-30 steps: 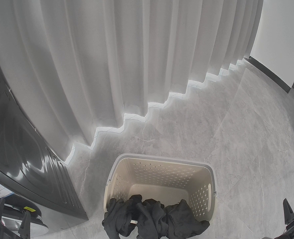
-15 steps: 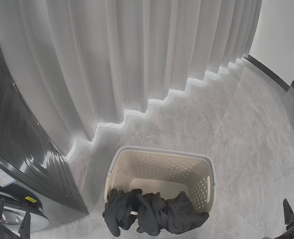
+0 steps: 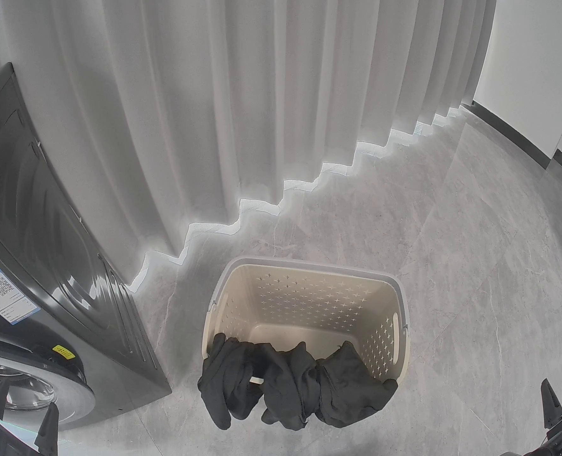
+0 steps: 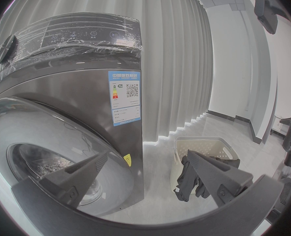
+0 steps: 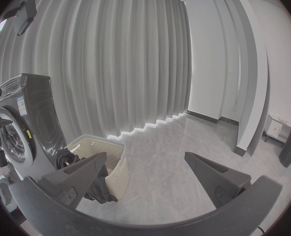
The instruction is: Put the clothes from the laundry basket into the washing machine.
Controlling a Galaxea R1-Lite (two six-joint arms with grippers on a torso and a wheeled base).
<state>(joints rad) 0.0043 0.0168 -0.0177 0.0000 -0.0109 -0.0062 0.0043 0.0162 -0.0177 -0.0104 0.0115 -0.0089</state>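
Left gripper (image 4: 147, 154): hangs low in front of the washing machine (image 3: 34, 235), about level with its round glass door (image 4: 50, 148), fingers spread wide, grips nothing. Right gripper (image 5: 145, 155): hangs low on the other side of the laundry basket (image 3: 306, 266) from the machine, well apart from the basket, fingers likewise spread wide, holds nothing. Both face forward, toward the white curtain (image 3: 230, 96).

Black clothes (image 3: 293, 384): lie bunched over the basket's near rim, partly inside, partly drooping down the outer wall. Pale basket bottom shows behind them.

Door: looks shut, though glare on the glass makes that hard to confirm.

Basket: stands on the grey floor (image 3: 471, 254) near the machine's right side wall, with a strip of floor between the two. Far rim near the curtain hem, apart from it, floor between.

To the basket's right: a wide stretch of floor, running out to a white wall (image 3: 534, 45) with dark skirting along its foot. Machine's back close against the curtain folds.
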